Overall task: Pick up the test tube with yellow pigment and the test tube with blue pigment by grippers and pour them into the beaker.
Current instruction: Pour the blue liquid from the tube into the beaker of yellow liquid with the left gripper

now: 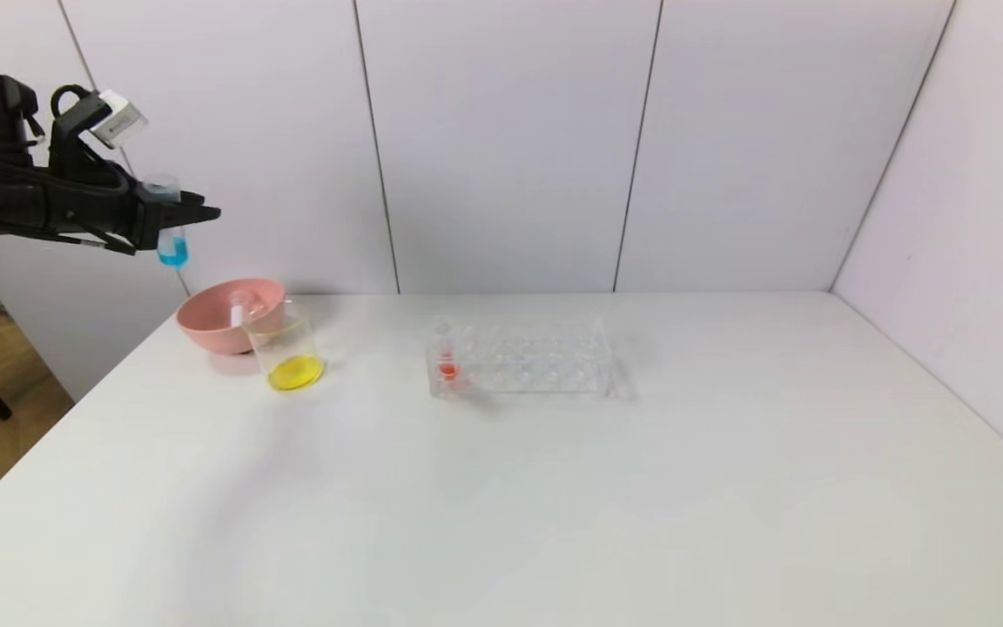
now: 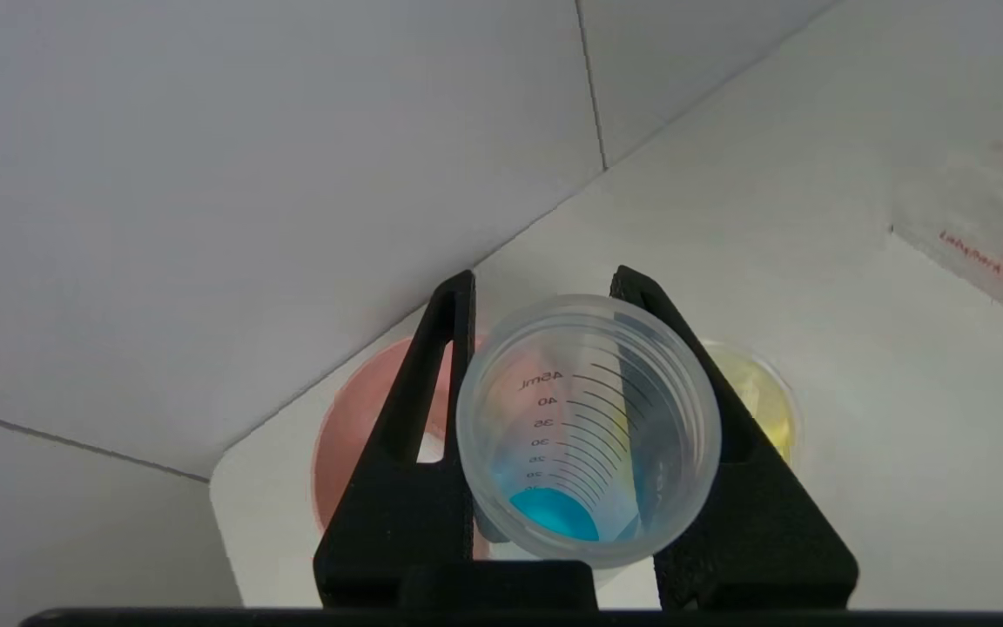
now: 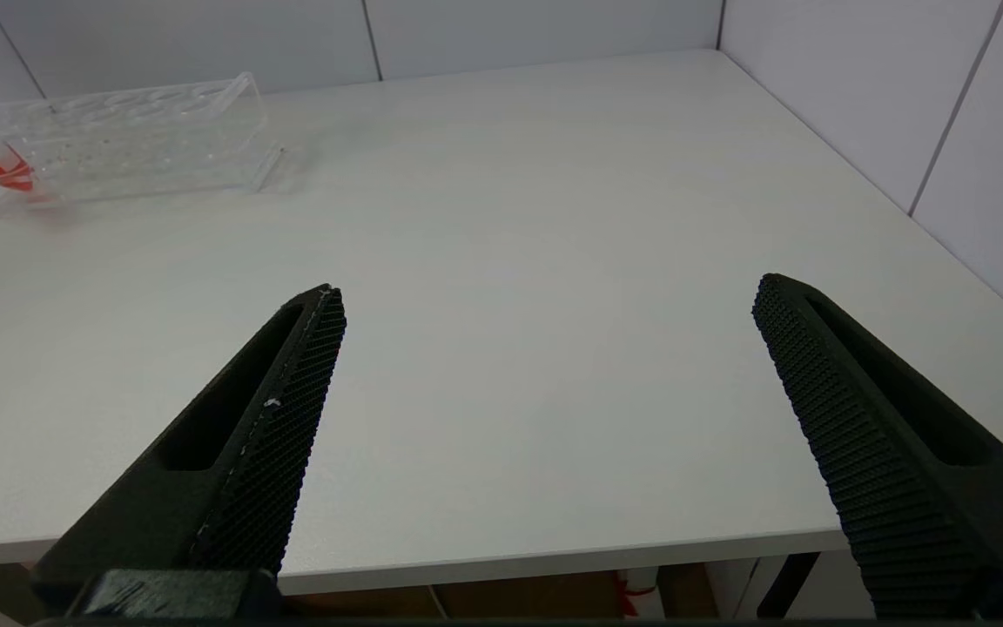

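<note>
Your left gripper (image 1: 192, 212) clamps the test tube with blue pigment (image 1: 170, 228) upright between its jaws, above the pink bowl (image 1: 214, 320) and beaker (image 1: 289, 350). Your right gripper (image 3: 545, 305) hangs wide open over the table edge (image 3: 510, 366).

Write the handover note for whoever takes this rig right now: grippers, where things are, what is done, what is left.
Left gripper: shut on the test tube with blue pigment, held upright, high above the table's left rear corner, over the pink bowl.
Right gripper: open, holding nothing, low over the table's near right edge.
Beaker: beside the bowl, yellow liquid already in it.
A clear tube, seemingly emptied, stands in the bowl.
Tube rack: mid-table, one red-liquid tube at its left end.
Done: yellow poured.
Left: move the blue tube over the beaker and pour it in.
</note>
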Tool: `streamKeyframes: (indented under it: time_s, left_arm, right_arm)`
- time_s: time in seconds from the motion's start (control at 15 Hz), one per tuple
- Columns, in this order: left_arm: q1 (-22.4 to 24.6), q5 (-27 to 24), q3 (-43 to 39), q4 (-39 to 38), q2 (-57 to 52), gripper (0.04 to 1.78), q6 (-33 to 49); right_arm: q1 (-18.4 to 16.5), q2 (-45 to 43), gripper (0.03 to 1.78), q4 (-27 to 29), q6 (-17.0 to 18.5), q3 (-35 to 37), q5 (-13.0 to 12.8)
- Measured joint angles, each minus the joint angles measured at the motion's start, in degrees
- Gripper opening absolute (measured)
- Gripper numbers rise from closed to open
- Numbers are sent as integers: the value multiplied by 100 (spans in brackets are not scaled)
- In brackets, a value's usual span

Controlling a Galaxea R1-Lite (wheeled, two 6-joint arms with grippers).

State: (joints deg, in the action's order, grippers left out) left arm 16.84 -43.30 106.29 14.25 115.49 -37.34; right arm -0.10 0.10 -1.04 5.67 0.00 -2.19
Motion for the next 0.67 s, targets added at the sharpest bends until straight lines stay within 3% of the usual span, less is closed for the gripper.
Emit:
streamKeyframes:
  time_s: [0.13,0.27,0.67]
  left_arm:
    - [39,-9,689,1447,240,55,-1219]
    - [61,41,886,2282,444,55,-2124]
    - [63,190,956,2375,805,55,-3474]
  right_arm:
    - [0,0,171,2,0,0,0]
    - [0,0,171,0,2,0,0]
    - [0,0,171,0,0,0,0]
